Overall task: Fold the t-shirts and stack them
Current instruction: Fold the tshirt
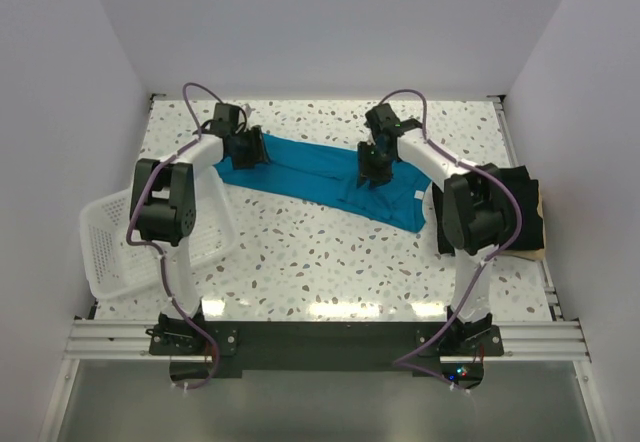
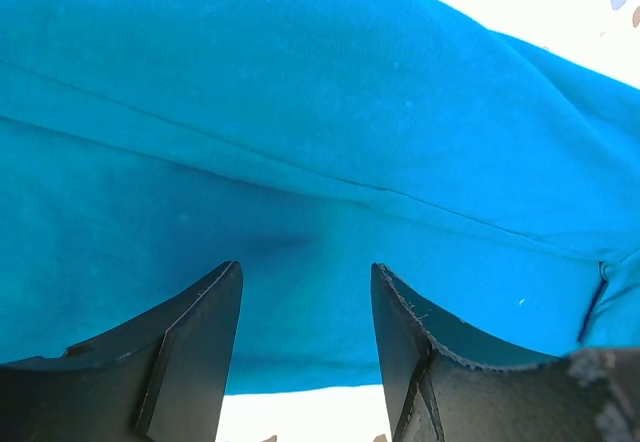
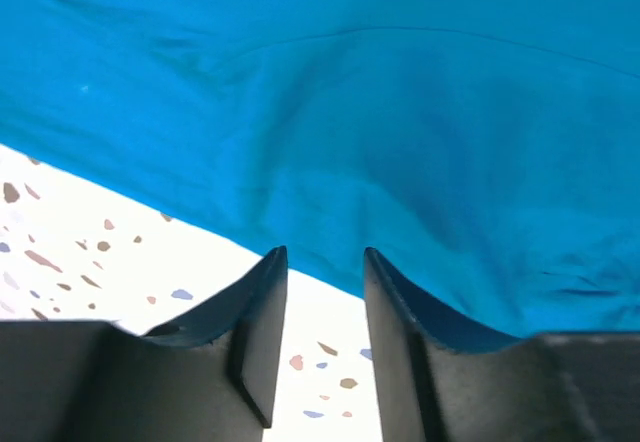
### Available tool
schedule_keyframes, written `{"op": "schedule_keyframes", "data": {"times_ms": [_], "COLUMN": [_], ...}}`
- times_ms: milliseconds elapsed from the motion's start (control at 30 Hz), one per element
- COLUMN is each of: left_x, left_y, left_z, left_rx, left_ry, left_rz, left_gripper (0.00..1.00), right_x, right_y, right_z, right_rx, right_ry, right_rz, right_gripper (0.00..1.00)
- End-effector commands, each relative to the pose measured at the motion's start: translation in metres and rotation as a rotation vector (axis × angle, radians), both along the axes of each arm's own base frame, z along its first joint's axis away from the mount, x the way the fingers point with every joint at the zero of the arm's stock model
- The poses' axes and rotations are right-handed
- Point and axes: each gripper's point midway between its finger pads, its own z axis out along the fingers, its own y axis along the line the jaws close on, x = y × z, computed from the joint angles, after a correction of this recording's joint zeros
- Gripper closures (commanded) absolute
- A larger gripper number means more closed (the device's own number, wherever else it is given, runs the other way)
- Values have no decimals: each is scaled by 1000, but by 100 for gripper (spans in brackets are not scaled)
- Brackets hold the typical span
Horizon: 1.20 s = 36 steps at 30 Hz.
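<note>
The teal-blue t-shirt [image 1: 310, 170] lies as a long folded band across the far half of the table, running from upper left down to the right. My left gripper [image 1: 256, 149] is at its left end. In the left wrist view the left gripper [image 2: 306, 268] is open, with the teal cloth [image 2: 300, 112] and its near edge showing in the gap. My right gripper [image 1: 372, 176] hangs over the band's right half. In the right wrist view the right gripper [image 3: 324, 252] is open by a narrower gap at the shirt's edge [image 3: 400, 112], gripping nothing. The black t-shirt [image 1: 517, 198] lies folded flat at the right edge, partly behind the right arm.
A white mesh basket [image 1: 108, 247] sits at the left edge of the speckled table [image 1: 330, 262], beside the left arm. White walls close in the table on three sides. The arms' mounting rail runs along the near edge.
</note>
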Motion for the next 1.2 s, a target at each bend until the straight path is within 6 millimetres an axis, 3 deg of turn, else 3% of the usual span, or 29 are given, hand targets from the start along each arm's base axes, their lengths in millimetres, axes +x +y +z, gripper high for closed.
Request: {"op": "schedule_keyframes", "data": {"times_ms": [0, 233, 367, 600, 800, 1033, 1167], "left_x": [8, 19, 36, 67, 81, 61, 43], "left_y": [3, 5, 4, 7, 12, 23, 26], "left_z": [33, 46, 59, 60, 33, -14, -22], "left_rx": [1, 5, 5, 24, 54, 108, 121], "left_ry": [-91, -135, -189, -247, -259, -145, -95], "left_rz": [-8, 2, 8, 30, 42, 68, 71], "left_gripper": [41, 41, 41, 41, 41, 41, 41], "right_x": [6, -4, -10, -14, -8, 7, 23], "right_y": [-5, -21, -34, -56, -69, -86, -103], "right_z": [23, 19, 10, -14, -34, -52, -60], "right_rx": [82, 53, 24, -77, -154, -254, -337], "right_ry": [-42, -35, -23, 3, 34, 57, 73], "right_rz": [-62, -79, -117, -144, -169, -224, -276], "right_gripper": [59, 55, 54, 53, 53, 53, 52]}}
